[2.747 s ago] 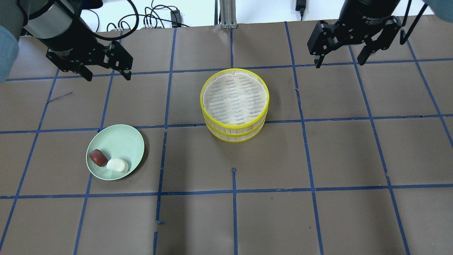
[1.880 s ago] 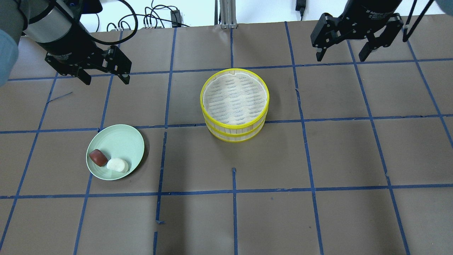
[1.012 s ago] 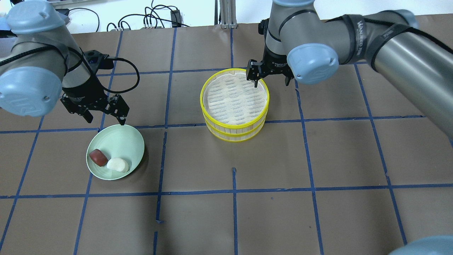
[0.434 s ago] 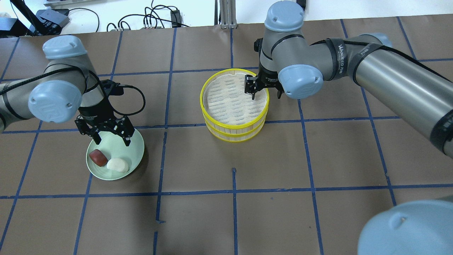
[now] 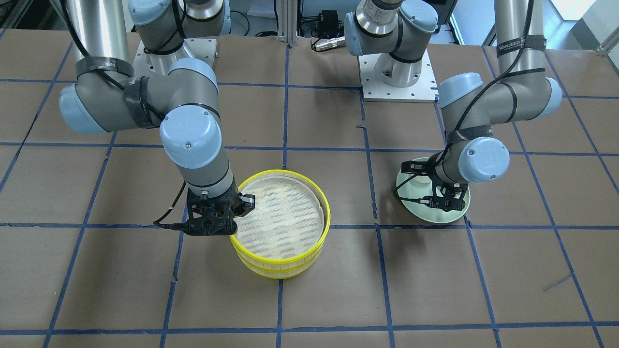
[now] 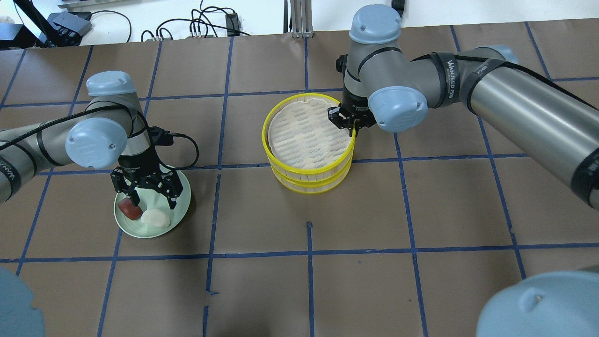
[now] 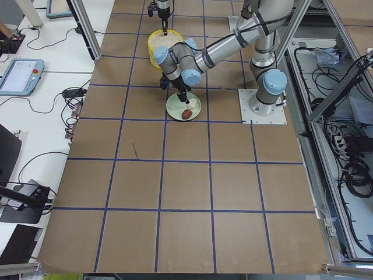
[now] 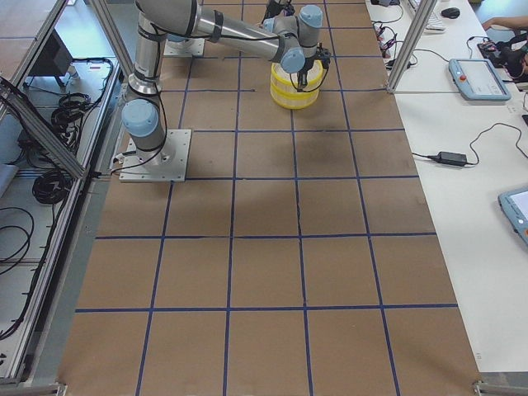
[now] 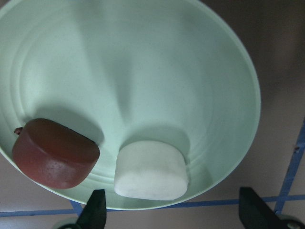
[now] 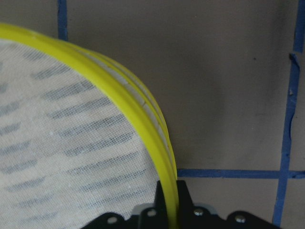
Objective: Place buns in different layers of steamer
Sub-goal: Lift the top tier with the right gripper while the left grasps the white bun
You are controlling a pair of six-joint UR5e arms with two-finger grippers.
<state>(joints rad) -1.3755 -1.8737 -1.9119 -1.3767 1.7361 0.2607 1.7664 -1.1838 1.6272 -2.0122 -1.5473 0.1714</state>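
The dark reddish-brown bun (image 6: 130,210) and the white bun (image 6: 156,218) lie side by side at the near edge of the pale green plate (image 6: 183,192). My left gripper (image 6: 153,200) hangs open low over the plate, just behind the buns. In the left wrist view its fingertips (image 9: 96,212) sit wide apart, with the white bun (image 9: 150,171) and the brown bun (image 9: 55,152) just ahead. The steamer (image 6: 309,140) stands mid-table with its two layers stacked. My right gripper (image 6: 348,124) is shut on the top layer's yellow rim (image 10: 128,95) at its right side. The top layer sits slightly offset from the lower one.
Brown paper with a blue tape grid covers the table (image 6: 421,210). The plate (image 5: 437,217) stands about one grid square from the steamer (image 5: 280,220). Cables and a metal post lie beyond the far edge. Both arms reach in low over the table.
My left gripper has come down and forward over the plate to just behind the buns. My right gripper has closed on the top layer's rim, and that layer has shifted slightly left.
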